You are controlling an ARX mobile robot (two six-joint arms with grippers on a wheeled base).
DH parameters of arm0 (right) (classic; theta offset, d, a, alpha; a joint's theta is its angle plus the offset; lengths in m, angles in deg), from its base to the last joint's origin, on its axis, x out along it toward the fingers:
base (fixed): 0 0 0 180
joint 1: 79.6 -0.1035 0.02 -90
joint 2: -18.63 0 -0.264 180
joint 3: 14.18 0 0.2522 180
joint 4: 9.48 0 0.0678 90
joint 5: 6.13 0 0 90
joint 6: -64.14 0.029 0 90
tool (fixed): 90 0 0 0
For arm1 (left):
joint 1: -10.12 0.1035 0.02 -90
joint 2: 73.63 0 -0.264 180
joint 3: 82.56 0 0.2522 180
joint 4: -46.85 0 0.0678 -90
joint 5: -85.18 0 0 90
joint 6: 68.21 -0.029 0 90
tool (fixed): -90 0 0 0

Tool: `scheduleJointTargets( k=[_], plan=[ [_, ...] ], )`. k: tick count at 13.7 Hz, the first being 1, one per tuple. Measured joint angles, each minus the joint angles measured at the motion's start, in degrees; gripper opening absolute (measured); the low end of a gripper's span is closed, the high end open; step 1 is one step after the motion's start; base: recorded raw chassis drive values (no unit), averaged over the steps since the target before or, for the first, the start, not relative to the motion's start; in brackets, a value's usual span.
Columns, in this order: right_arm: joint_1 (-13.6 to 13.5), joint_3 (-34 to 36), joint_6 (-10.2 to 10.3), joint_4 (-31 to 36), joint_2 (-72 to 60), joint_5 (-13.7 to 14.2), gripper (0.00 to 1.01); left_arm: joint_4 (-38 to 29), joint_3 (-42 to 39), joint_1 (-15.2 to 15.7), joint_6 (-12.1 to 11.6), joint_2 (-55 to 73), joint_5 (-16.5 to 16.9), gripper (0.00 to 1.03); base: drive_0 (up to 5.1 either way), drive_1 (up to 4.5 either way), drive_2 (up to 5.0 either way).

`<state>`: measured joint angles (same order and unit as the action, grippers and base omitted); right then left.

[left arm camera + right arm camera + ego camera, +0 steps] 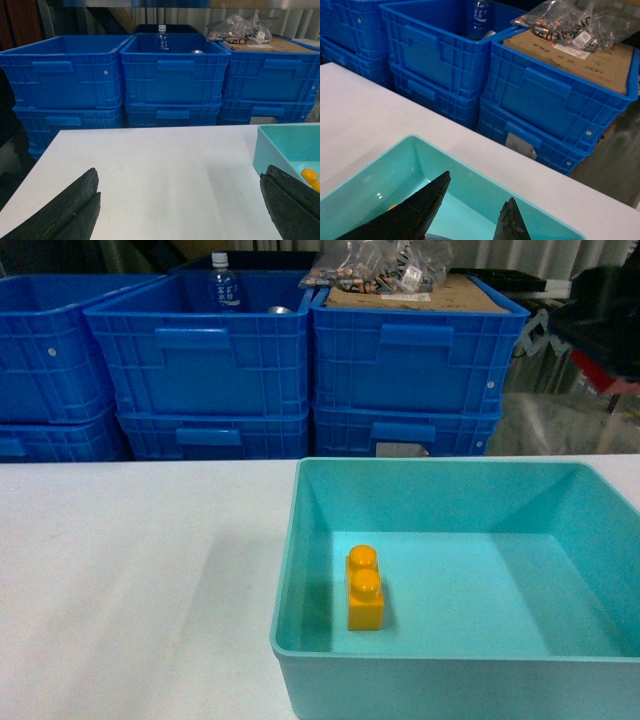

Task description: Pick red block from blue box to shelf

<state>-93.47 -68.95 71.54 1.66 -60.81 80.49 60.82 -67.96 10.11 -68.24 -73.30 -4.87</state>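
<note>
Red block shows at the right end effector: the blue box (300,540) on the white surface (130,570) holds only a yellow brick (365,588), so the block is already out. Right end effector (470,212) hangs over the box, fingers closed on the red block; left end effector (180,210) is spread wide above bare surface, holding nothing
</note>
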Motion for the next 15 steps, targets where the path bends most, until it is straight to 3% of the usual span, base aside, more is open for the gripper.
scheduleJointTargets(
  k=[4,6,7,8,9,10,15],
  plan=[
    [3.7,-0.9,-0.1,-6.1,10.2,-1.9,0.28,0.0,0.0,0.0,0.0,0.0,0.0,0.98,0.0,0.0,0.0],
    [5.4,-0.9,-1.7,-4.8,13.2,-0.1,0.28,0.0,0.0,0.0,0.0,0.0,0.0,0.98,0.0,0.0,0.0],
    [7.6,4.6,-4.0,0.9,20.8,5.3,0.28,0.0,0.0,0.0,0.0,0.0,0.0,0.98,0.0,0.0,0.0],
    [6.8,15.4,-5.0,5.0,29.6,13.2,0.28,0.0,0.0,0.0,0.0,0.0,0.0,0.98,0.0,0.0,0.0],
    [12.2,21.5,-2.3,1.4,31.0,11.2,0.28,0.0,0.0,0.0,0.0,0.0,0.0,0.98,0.0,0.0,0.0],
    [13.2,21.5,-1.4,2.2,33.3,8.9,0.28,0.0,0.0,0.0,0.0,0.0,0.0,0.98,0.0,0.0,0.0],
    [12.3,21.0,-1.2,0.5,36.9,9.4,0.28,0.0,0.0,0.0,0.0,0.0,0.0,0.98,0.0,0.0,0.0]
  ],
)
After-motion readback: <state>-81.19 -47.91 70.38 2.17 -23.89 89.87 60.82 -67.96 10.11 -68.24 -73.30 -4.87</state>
